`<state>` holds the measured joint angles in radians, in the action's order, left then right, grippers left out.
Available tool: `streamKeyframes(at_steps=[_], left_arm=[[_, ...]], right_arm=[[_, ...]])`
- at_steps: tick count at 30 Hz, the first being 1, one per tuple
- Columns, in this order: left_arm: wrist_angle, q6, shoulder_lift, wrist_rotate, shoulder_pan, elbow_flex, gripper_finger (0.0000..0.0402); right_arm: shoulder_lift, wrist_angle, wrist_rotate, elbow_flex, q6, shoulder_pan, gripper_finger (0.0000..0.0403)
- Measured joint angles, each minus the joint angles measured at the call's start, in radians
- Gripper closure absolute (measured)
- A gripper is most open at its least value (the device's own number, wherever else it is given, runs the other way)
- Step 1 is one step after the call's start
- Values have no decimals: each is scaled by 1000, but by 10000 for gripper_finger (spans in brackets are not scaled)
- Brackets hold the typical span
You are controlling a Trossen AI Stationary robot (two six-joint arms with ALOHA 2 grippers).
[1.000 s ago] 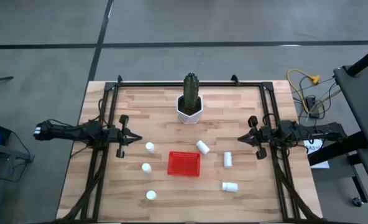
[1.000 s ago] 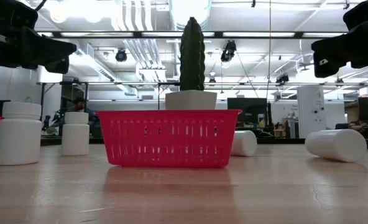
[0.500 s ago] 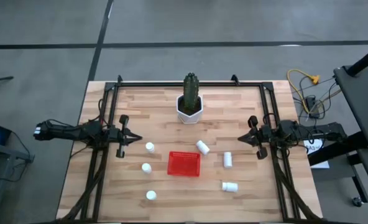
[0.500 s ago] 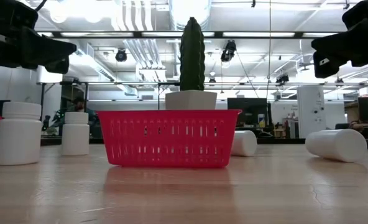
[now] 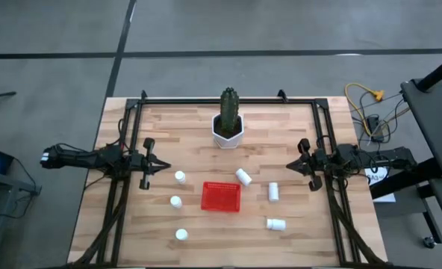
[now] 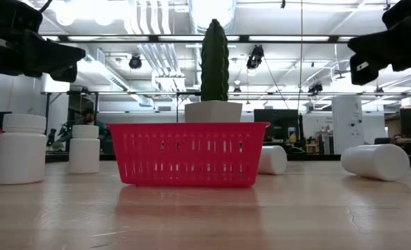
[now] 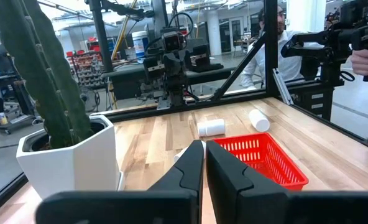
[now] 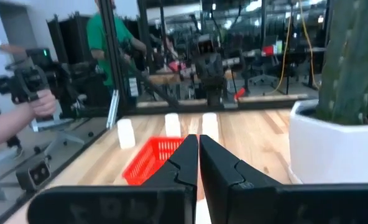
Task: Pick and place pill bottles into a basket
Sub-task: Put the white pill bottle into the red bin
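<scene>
Nothing has yet been placed in the red basket [image 5: 221,197], which sits empty near the middle of the wooden table [image 5: 191,127]; all six pill bottles [image 5: 180,177] are seen lying or standing around it, three on the left side and three on the right, so the whole task is judged to remain. The left gripper [image 5: 165,167] is held at the table's left edge with its fingers pressed together on nothing, and the right gripper [image 5: 290,167] likewise at the right edge. A potted cactus [image 5: 228,119] is set behind the basket. Beyond the table, a workshop with a person [image 7: 277,37] and equipment is visible.
</scene>
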<state>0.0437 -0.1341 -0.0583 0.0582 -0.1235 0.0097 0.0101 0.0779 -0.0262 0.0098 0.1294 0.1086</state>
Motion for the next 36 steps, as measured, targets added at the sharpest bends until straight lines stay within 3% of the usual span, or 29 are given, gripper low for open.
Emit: streamKeyframes(at_steps=[7, 25, 30, 36], left_arm=[[0, -1, 0, 0, 0, 0, 400], [0, -3, 0, 0, 0, 0, 400], [0, -3, 0, 0, 0, 0, 400], [0, -3, 0, 0, 0, 0, 400]], right_arm=[[-1, 190, -12, 0, -4, 0, 394], [8, 277, -7, 19, 74, 0, 394], [116, 235, -8, 124, 85, 0, 394], [369, -3, -7, 377, 78, 0, 394]])
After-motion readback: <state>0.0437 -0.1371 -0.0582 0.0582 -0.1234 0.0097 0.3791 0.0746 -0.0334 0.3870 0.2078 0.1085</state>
